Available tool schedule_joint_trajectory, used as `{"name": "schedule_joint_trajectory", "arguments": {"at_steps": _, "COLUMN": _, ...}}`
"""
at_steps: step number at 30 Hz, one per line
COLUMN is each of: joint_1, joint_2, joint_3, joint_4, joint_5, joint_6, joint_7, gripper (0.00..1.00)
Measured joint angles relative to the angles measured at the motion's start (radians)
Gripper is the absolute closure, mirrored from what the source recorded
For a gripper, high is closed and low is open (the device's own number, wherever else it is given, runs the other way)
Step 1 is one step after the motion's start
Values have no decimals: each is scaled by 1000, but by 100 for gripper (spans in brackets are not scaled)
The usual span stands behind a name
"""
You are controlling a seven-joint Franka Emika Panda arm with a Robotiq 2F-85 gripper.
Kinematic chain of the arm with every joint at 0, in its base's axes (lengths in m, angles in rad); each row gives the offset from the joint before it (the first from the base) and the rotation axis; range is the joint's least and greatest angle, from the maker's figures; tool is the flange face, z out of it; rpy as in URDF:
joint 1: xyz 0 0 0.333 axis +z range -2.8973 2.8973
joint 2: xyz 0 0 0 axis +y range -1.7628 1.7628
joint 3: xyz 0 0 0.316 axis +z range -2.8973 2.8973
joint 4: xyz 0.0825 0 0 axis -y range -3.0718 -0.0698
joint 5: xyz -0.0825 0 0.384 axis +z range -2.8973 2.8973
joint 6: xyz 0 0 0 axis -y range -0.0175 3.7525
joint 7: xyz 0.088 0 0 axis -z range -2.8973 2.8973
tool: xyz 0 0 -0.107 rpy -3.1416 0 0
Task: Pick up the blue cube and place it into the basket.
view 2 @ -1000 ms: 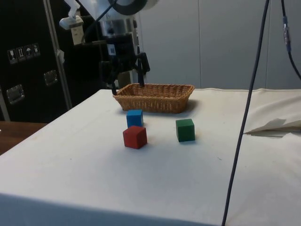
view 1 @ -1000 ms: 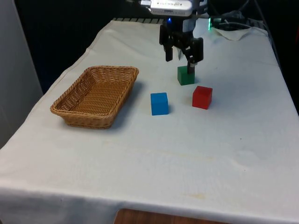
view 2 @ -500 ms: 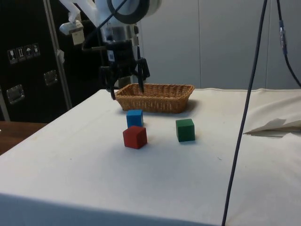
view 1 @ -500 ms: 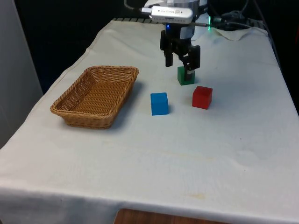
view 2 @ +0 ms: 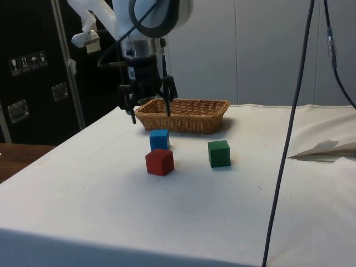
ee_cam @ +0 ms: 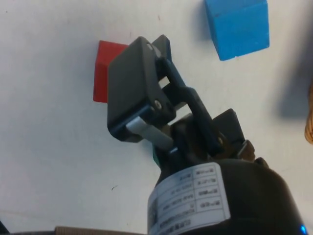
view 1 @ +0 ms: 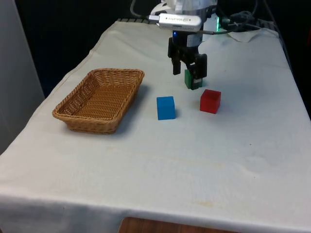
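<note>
Woven wicker basket (view 1: pixel 99 98); smooth blue cube (view 1: pixel 165 108) outside.

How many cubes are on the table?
3. The blue cube sits nearest the wicker basket; the red cube beside it; the green cube behind, partly covered by the gripper.

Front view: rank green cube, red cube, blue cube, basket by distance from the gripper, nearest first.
1. Green cube, right behind the gripper.
2. Red cube and blue cube, either side; too close to call.
3. Basket, far on the front view's left.
</note>
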Motion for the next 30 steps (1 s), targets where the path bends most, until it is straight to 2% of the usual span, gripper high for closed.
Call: {"name": "schedule_joint_trajectory", "arguments": {"at_steps": 30, "joint_1": 0, "joint_2": 90, "joint_3": -2, "joint_4": 1, "joint_5": 0, "joint_6": 91, "joint_7": 218, "gripper": 0}}
